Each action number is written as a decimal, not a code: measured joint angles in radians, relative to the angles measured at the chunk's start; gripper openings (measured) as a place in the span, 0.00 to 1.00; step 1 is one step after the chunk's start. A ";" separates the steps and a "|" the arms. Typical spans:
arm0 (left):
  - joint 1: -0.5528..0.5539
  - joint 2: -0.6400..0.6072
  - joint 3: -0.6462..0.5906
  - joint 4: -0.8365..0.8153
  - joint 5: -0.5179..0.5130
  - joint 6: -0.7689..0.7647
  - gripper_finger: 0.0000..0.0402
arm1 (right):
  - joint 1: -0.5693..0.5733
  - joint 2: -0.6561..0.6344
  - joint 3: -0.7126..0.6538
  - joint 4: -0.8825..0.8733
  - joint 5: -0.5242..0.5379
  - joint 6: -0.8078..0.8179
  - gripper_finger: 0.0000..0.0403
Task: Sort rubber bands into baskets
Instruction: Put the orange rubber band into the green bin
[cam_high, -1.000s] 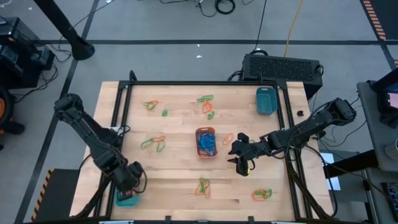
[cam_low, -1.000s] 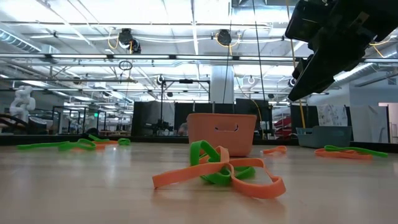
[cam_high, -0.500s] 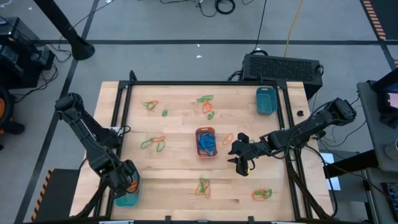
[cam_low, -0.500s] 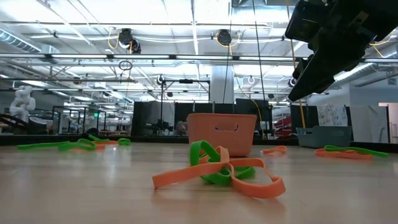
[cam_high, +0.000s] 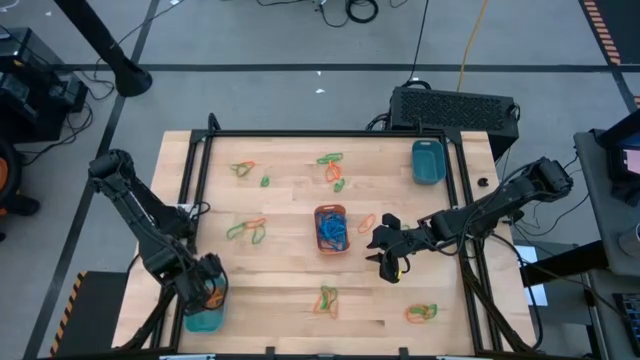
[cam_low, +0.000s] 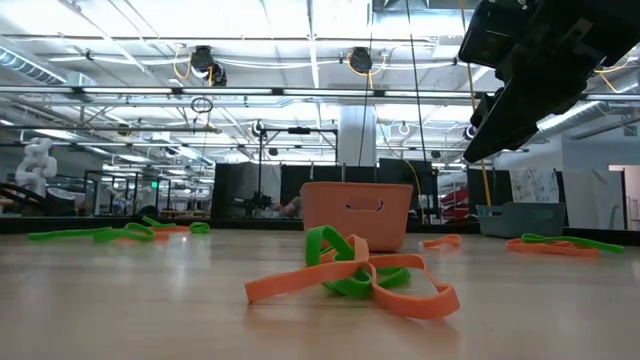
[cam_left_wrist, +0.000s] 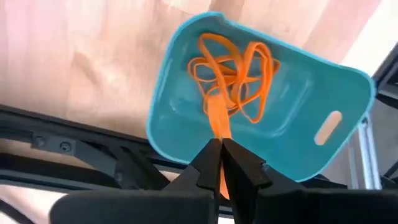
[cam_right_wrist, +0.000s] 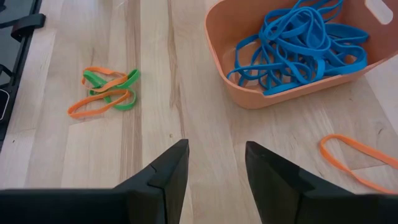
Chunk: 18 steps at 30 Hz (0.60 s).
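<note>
Left end effector (cam_left_wrist: 219, 163) hangs over the teal basket (cam_high: 203, 319) at the desk's (cam_high: 290, 200) seven o'clock corner, arm folded low, fingers clenched on an orange rubber band (cam_left_wrist: 217, 118) trailing down into that basket. Its wrist view shows the orange bands (cam_left_wrist: 239, 68) heaped inside. Right end effector (cam_high: 386, 259) hovers just beside the orange basket (cam_high: 331, 229) at desk centre, on its four o'clock side, arm reaching in from three o'clock, fingers released and empty. Its wrist view shows the blue bands (cam_right_wrist: 303, 43) filling that basket. A second teal basket (cam_high: 427, 161) sits at one o'clock; loose bands (cam_low: 352, 273) lie scattered about.
</note>
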 joint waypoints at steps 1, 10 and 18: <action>0.000 0.000 0.000 -0.009 0.000 0.000 0.06 | 0.000 0.000 0.000 0.000 0.000 0.000 0.37; 0.000 0.000 0.000 -0.038 -0.001 -0.002 0.06 | 0.000 0.000 0.000 0.000 0.000 -0.002 0.37; 0.000 0.003 0.000 -0.038 -0.030 -0.003 0.06 | 0.000 0.000 0.000 0.000 0.000 -0.002 0.37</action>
